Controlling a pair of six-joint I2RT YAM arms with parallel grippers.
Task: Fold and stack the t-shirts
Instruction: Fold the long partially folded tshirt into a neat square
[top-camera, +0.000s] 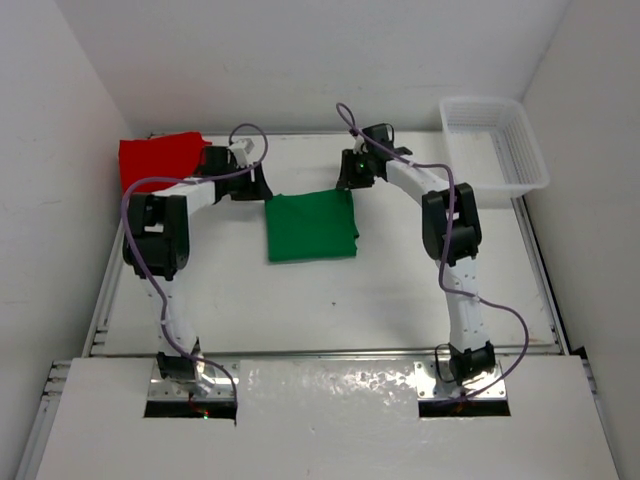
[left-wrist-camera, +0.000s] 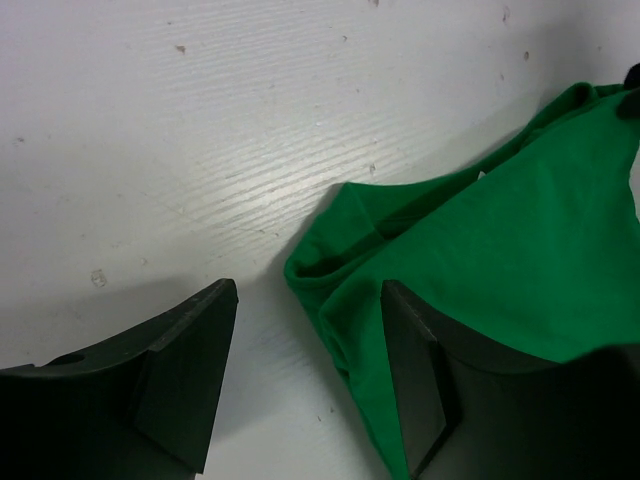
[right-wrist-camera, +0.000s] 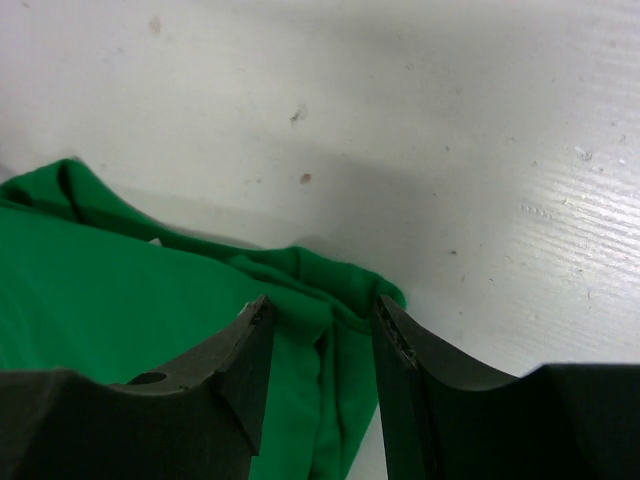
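Starting nearest you, the green shirt (top-camera: 310, 228) is lying folded in the middle of the table (top-camera: 400, 295). It is roughly square, so no long axis is showing. Both arms are reaching over to its far edge, which means the shirt is lying on your side of each gripper.

Your left gripper (left-wrist-camera: 308, 290) is hanging spread over the far left corner. The rolled hem there is sitting inside the gap and hugging one finger (left-wrist-camera: 415, 390), with bare table beside the other. Your right gripper (right-wrist-camera: 322, 305) is standing parted over the far right corner, with a fold of cloth lying between its jaws; as far as I am judging, it is not being squeezed.

Neither arm is nearer, since each is sitting at its own corner. I am reckoning the coming move depends on both taking that far edge evenly.

Farther back, the red shirt (top-camera: 160, 160) is lying at the far left, well apart, and the basket (top-camera: 530, 165) is sitting at the far right.
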